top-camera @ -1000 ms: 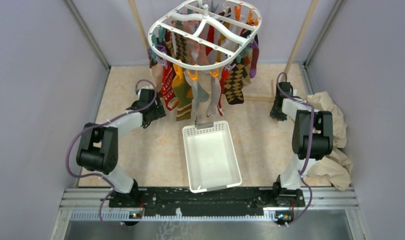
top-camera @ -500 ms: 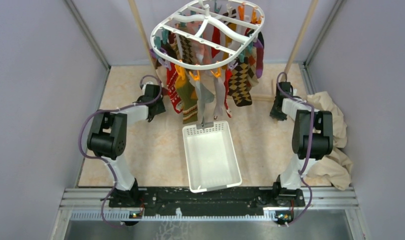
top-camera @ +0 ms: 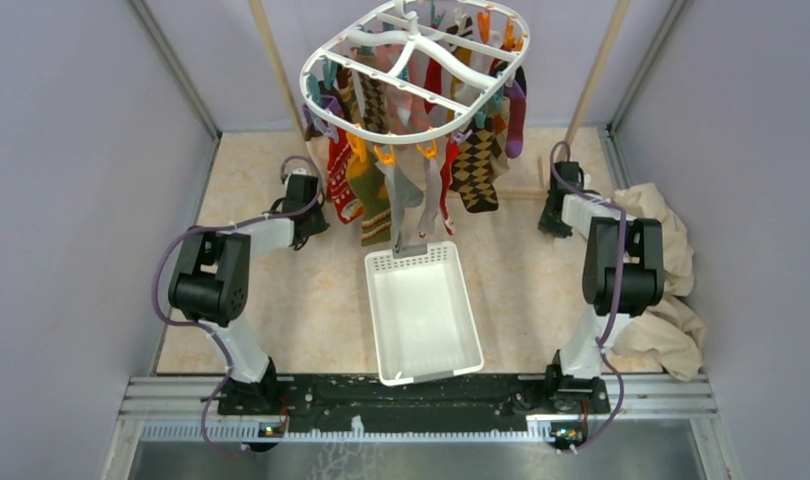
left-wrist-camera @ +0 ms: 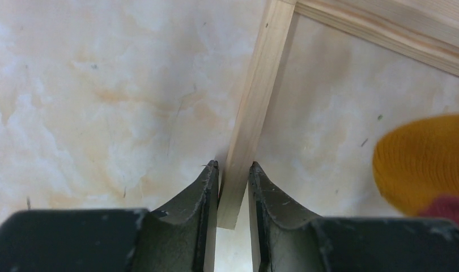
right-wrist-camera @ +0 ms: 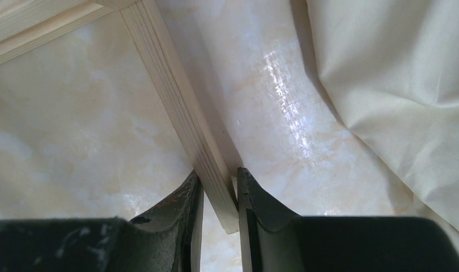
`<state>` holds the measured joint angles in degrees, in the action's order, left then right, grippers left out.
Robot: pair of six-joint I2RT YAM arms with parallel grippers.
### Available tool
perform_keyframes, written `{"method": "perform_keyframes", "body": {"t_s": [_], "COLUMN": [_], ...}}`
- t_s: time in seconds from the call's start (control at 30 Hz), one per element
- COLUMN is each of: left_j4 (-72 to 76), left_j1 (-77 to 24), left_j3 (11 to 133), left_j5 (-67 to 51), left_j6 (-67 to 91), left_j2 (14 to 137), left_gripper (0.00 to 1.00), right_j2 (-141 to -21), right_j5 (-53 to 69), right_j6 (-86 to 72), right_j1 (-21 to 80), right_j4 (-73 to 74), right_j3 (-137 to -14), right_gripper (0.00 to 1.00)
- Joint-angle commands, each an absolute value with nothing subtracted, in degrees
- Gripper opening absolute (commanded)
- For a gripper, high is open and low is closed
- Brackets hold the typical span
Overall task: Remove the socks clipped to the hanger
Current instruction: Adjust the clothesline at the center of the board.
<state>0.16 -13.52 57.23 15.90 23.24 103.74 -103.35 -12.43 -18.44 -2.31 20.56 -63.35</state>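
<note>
The socks (top-camera: 471,170) are soft, light cloth. I judge they will stretch and slip a little before a clip (top-camera: 386,153) lets go, so the best hold is on the lower half of one sock, across its flat width, with a straight pull down. They hang in a tight bunch from the hanger (top-camera: 411,48), high above and between the two pairs of jaws; the hanger looks free to swing when a sock is pulled. Neither arm is at a sock now: the left jaws are closed on the end of a wooden bar of the rack (left-wrist-camera: 255,96) lying on the bench (left-wrist-camera: 102,102), and the right jaws grip the matching bar on the other side. A yellow toe (left-wrist-camera: 423,161) shows near the left jaws, on the side toward the right jaws. There is open room between the jaws, and also nearer the bases, where the basket (top-camera: 413,262) stands below the bunch. Just beside the right jaws, on the outer side, lies a cloth (right-wrist-camera: 397,73) — a thing to keep away from.
</note>
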Motion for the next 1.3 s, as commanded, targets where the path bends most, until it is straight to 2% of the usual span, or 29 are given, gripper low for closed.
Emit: {"method": "perform_keyframes", "body": {"t_s": [0.0,0.33,0.4,0.43,0.47,0.5,0.6,0.63,0.77,0.8,0.83,1.0,1.07,1.27], "left_j4": [-3.77,-5.36,-6.04,-6.36,-6.91,-7.82,-10.38,-10.99,-12.98,-13.18,-12.99,-13.49,-14.03,-13.52], "left_j1": [-14.06,-14.02,-13.96,-13.97,-13.97,-13.97,-13.93,-13.97,-13.97,-14.04,-14.14,-14.39,-14.74,-15.11], "left_j3": [51.89,45.15,45.01,45.10,45.42,46.08,48.27,48.87,50.13,49.89,49.41,47.99,47.40,44.51], "left_j5": [15.13,17.33,17.79,17.87,18.04,18.24,18.89,18.94,17.96,17.22,16.50,13.41,12.84,11.01], "left_j6": [27.33,27.14,27.06,27.07,27.11,27.22,27.32,27.22,27.42,27.84,28.05,29.21,29.49,29.79], "left_j2": [100.50,92.51,91.76,91.37,91.22,91.11,90.70,90.21,86.77,85.55,84.46,79.83,77.96,72.98], "left_gripper": [0.17,0.19,0.19,0.21,0.28,0.37,0.62,0.69,0.80,0.87,0.90,0.92,0.98,0.99], "right_j2": [-106.64,-108.06,-107.55,-106.93,-106.13,-105.07,-98.26,-95.39,-83.59,-80.56,-77.80,-66.18,-63.66,-66.29], "right_j5": [-13.98,-13.22,-13.23,-13.42,-13.94,-14.65,-16.52,-16.23,-16.77,-17.43,-18.00,-10.44,-6.75,2.17], "right_j6": [-17.20,-17.05,-17.15,-17.14,-17.33,-17.39,-17.39,-17.48,-17.25,-16.97,-16.67,-12.89,-9.99,-2.55], "right_j1": [-0.36,1.95,2.30,2.36,2.45,2.44,2.46,2.46,4.75,6.50,9.25,20.58,25.12,35.42], "right_j4": [19.25,19.49,19.48,19.43,19.49,19.71,20.26,20.67,23.28,24.05,24.88,25.80,26.78,30.21], "right_j3": [-64.91,-67.96,-67.24,-66.57,-65.75,-64.96,-62.20,-61.50,-59.48,-58.94,-58.28,-54.71,-55.02,-59.90], "right_gripper": [0.11,0.12,0.18,0.30,0.52,0.65,0.81,0.82,0.84,0.84,0.83,0.79,0.79,0.77]}}
